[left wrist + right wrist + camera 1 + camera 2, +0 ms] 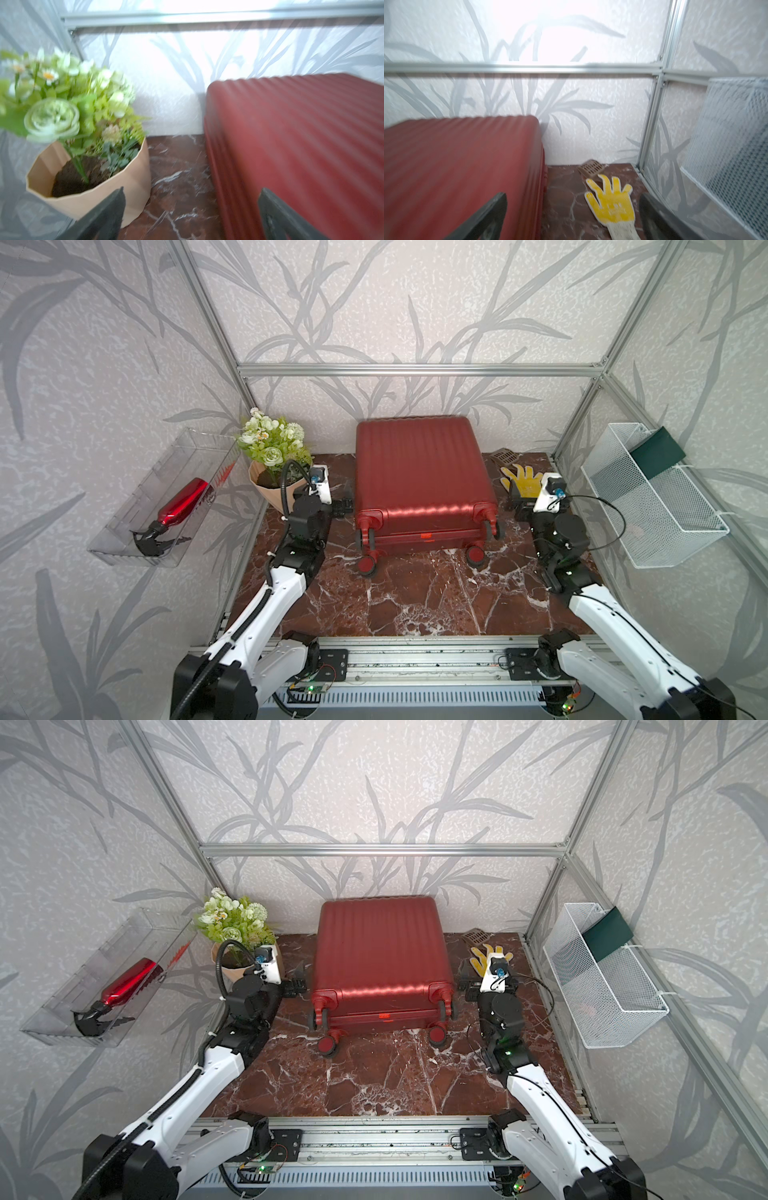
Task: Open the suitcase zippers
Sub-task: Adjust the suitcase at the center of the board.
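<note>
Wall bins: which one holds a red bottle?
The clear plastic bin on the left wall; the white mesh basket opposite holds a flat dark-green item.

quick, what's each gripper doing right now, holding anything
Left gripper: open, holding nothing, beside the suitcase.
Right gripper: open, holding nothing, near the yellow glove.

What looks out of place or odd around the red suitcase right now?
Nothing is spilled or damaged. A yellow knit work glove lies loose on the marble table beside the closed dark-red ribbed suitcase, and a red metallic spray bottle lies on its side in the clear plastic wall tray.
</note>
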Controlling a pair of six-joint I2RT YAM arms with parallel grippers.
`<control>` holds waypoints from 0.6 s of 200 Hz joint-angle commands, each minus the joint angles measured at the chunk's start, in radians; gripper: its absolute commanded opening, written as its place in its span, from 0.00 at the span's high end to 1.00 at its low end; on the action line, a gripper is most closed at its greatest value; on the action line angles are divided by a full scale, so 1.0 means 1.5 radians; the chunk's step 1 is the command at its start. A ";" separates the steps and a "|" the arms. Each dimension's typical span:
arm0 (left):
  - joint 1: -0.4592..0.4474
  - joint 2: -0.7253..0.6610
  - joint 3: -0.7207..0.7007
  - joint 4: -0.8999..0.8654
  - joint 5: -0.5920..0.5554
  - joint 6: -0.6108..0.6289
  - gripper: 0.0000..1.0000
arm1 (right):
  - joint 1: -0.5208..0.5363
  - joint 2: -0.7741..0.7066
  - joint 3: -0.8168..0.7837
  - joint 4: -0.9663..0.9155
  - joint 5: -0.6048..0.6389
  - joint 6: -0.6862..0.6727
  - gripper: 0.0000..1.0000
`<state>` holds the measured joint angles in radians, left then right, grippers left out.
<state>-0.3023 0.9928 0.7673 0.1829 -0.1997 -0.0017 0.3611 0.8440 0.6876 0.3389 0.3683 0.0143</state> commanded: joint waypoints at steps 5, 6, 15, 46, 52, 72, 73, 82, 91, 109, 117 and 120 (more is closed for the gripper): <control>-0.113 -0.044 0.058 -0.243 -0.114 -0.034 0.01 | 0.163 -0.004 0.138 -0.314 0.116 -0.020 0.01; -0.116 -0.046 0.060 -0.250 -0.118 -0.040 0.01 | 0.174 -0.001 0.143 -0.320 0.120 -0.021 0.01; -0.122 -0.054 0.091 -0.332 -0.126 -0.133 0.01 | 0.233 0.012 0.190 -0.381 0.118 -0.017 0.01; -0.105 -0.056 0.145 -0.476 -0.111 -0.233 0.01 | 0.231 0.005 0.257 -0.496 -0.165 0.157 0.01; -0.092 -0.055 0.147 -0.485 -0.086 -0.240 0.01 | 0.220 0.019 0.275 -0.514 -0.207 0.185 0.01; 0.007 -0.022 0.159 -0.504 0.071 -0.281 0.01 | 0.208 0.121 0.379 -0.646 -0.279 0.216 0.01; 0.011 -0.020 0.159 -0.504 0.077 -0.284 0.01 | 0.208 0.125 0.383 -0.650 -0.285 0.212 0.01; 0.045 -0.005 0.158 -0.497 0.130 -0.296 0.01 | 0.214 0.150 0.389 -0.659 -0.321 0.203 0.01; 0.055 0.004 0.152 -0.476 0.171 -0.298 0.01 | 0.222 0.162 0.368 -0.633 -0.320 0.227 0.01; 0.055 0.031 0.151 -0.436 0.253 -0.314 0.02 | 0.222 0.169 0.342 -0.606 -0.347 0.244 0.01; 0.055 0.053 0.158 -0.432 0.289 -0.322 0.03 | 0.222 0.169 0.331 -0.597 -0.353 0.248 0.00; 0.055 0.060 0.160 -0.430 0.305 -0.324 0.04 | 0.222 0.171 0.330 -0.595 -0.360 0.247 0.00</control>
<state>-0.2195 1.0355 0.9829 -0.4767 0.0147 -0.4084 0.6884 1.1038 1.2144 -0.5076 -0.0582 0.3229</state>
